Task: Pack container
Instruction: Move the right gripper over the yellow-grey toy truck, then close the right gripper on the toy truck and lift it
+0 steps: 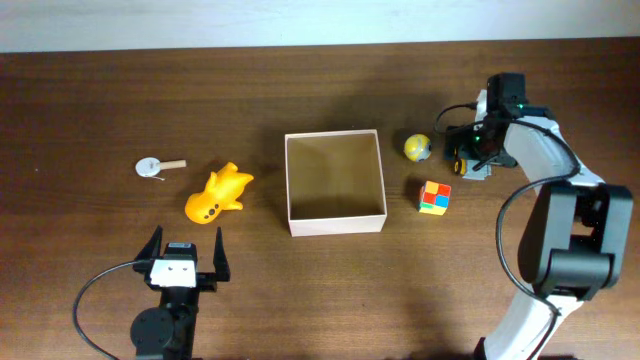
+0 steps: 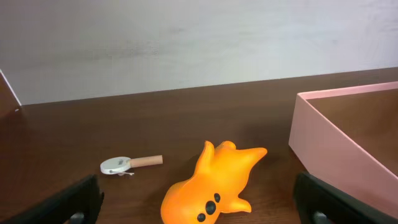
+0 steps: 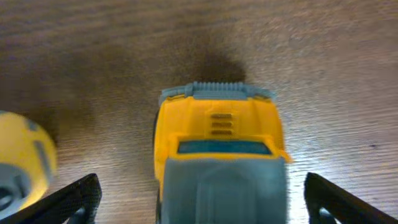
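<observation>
The container point(image 1: 336, 217) is a square white-walled box with a tan inside, at the table's middle; its wall shows pinkish in the left wrist view point(image 2: 336, 146). An orange fish-like toy point(image 1: 216, 195) lies left of it, also in the left wrist view point(image 2: 211, 183). My left gripper point(image 1: 186, 255) is open and empty, just short of that toy point(image 2: 199, 202). My right gripper point(image 1: 470, 158) is open, low over a yellow and grey toy truck point(image 3: 217, 155), its fingers point(image 3: 202, 199) on either side and apart from it. A yellow ball point(image 1: 417, 146) and a coloured cube point(image 1: 434, 196) lie right of the container.
A small white disc with a tan handle point(image 1: 158, 166) lies at the far left, also in the left wrist view point(image 2: 127, 164). The yellow ball shows at the left edge of the right wrist view point(image 3: 22, 162). The table's far edge runs along the top.
</observation>
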You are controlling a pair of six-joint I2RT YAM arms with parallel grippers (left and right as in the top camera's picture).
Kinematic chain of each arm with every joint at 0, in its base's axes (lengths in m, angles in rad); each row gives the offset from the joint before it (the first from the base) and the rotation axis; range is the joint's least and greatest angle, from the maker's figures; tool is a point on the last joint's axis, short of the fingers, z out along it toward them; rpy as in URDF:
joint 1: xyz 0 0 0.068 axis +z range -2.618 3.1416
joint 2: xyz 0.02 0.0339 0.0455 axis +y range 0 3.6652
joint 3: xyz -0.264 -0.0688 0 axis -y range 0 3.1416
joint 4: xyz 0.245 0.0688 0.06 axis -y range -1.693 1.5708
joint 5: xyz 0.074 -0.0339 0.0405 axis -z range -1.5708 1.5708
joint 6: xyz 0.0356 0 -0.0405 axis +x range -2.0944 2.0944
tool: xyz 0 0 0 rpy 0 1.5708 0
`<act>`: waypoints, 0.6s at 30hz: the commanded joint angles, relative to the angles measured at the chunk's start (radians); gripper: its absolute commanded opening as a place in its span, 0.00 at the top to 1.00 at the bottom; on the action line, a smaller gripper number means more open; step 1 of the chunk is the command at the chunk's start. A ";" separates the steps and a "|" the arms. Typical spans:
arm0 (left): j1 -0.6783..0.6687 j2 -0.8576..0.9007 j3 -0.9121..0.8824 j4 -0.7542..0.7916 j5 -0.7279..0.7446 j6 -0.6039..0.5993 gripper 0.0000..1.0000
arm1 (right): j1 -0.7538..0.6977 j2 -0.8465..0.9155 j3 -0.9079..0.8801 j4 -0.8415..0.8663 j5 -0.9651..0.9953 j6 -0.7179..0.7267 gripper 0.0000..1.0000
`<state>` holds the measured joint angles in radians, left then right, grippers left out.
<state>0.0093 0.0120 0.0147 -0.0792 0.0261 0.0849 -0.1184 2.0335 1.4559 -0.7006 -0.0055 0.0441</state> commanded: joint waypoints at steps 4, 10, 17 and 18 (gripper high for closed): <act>0.006 -0.006 -0.005 -0.002 -0.003 -0.002 0.01 | -0.008 0.051 0.006 0.013 0.002 -0.011 0.06; 0.006 -0.006 -0.006 -0.002 -0.003 -0.002 0.01 | -0.008 0.074 0.006 0.017 0.002 -0.022 0.19; 0.006 -0.006 -0.006 -0.002 -0.003 -0.002 0.01 | -0.008 0.074 0.006 0.020 0.014 -0.022 0.39; 0.006 -0.006 -0.006 -0.002 -0.003 -0.002 0.01 | -0.008 0.074 0.006 0.019 0.017 -0.022 0.39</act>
<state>0.0093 0.0120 0.0147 -0.0792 0.0261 0.0849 -0.1192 2.0995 1.4559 -0.6827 -0.0010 0.0231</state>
